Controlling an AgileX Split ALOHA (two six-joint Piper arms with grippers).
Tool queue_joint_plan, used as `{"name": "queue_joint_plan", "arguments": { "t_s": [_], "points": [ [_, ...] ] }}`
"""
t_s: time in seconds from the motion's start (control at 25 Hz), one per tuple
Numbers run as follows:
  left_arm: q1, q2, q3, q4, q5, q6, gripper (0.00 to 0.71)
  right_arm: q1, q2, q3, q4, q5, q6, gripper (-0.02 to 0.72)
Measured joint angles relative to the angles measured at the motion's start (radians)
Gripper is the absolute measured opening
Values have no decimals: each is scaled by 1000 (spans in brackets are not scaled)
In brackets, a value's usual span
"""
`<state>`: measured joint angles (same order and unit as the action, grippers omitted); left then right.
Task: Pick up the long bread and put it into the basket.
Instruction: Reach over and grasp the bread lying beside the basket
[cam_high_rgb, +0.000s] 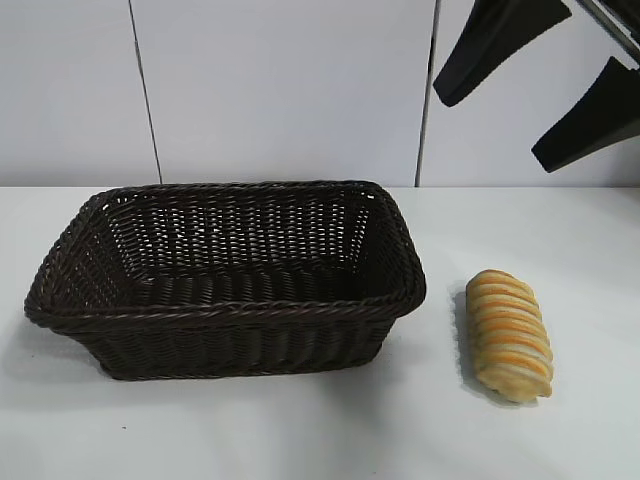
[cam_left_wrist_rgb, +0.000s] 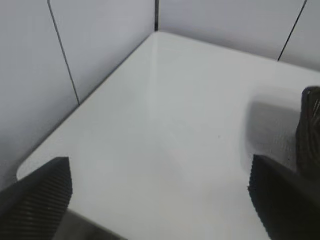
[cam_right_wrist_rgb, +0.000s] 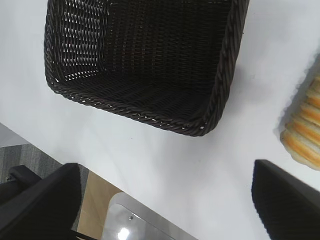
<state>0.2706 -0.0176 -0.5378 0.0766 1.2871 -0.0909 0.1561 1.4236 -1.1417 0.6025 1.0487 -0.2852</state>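
The long bread (cam_high_rgb: 508, 335), golden-tan with orange and cream ridges, lies on the white table to the right of the basket (cam_high_rgb: 230, 312), apart from it. The dark brown wicker basket holds nothing. My right gripper (cam_high_rgb: 495, 128) hangs open high above the table's back right, well above the bread. In the right wrist view its gripper (cam_right_wrist_rgb: 165, 200) is open over bare table, with the basket (cam_right_wrist_rgb: 150, 117) and one end of the bread (cam_right_wrist_rgb: 305, 130) beyond. My left gripper (cam_left_wrist_rgb: 160, 195) is open over a bare table corner, and the basket's side (cam_left_wrist_rgb: 310, 130) shows at the frame's edge.
A white panelled wall (cam_high_rgb: 280, 90) stands right behind the table. The right wrist view shows the table's front edge, with floor (cam_right_wrist_rgb: 95, 200) and a shiny metal plate (cam_right_wrist_rgb: 135, 220) below. Bare tabletop (cam_high_rgb: 330, 430) runs in front of the basket and around the bread.
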Motion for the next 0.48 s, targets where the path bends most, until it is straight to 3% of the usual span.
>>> {"name": "queue_joint_plan", "arguments": {
  "t_s": [0.12, 0.48],
  "points": [
    [-33, 0, 0, 0, -1, 0, 694, 0, 0, 0, 0, -1, 0, 638],
    [-198, 0, 0, 3, -1, 1, 694, 0, 0, 0, 0, -1, 0, 638]
  ]
}}
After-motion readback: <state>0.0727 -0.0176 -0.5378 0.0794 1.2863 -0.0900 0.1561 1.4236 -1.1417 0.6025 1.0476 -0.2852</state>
